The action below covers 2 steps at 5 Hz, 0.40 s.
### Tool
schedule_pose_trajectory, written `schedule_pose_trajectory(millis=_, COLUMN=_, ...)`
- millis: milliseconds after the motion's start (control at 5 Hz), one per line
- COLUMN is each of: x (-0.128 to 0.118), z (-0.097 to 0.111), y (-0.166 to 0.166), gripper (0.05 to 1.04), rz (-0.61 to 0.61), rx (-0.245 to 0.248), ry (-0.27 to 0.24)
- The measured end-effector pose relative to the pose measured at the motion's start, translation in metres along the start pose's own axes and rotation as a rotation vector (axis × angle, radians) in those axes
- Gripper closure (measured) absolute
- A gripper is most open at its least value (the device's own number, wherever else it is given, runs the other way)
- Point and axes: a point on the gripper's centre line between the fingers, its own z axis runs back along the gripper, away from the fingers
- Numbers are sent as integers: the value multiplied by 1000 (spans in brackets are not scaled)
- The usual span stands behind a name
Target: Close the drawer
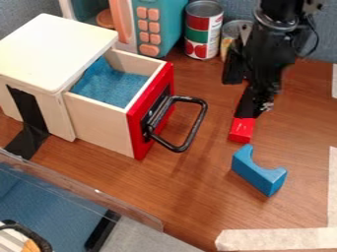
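Claw [239,100] gaping, up and right of black handle [195,126]. Drawer [99,123] juts from white cabinet [52,49], front facing lower right; closing push likely runs up-left.

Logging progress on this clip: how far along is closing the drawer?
Nothing looks finished: the drawer stands open, its blue lining showing. The gripper hangs clear of the handle, by the red block; whether it holds that is unclear. Left: pushing the drawer in.
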Motion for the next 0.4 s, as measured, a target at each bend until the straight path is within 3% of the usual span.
schedule_pose_trajectory(millis=400, x=8, z=-20, y=-3, gripper=82, rz=-237, rx=-37, ry=-28)
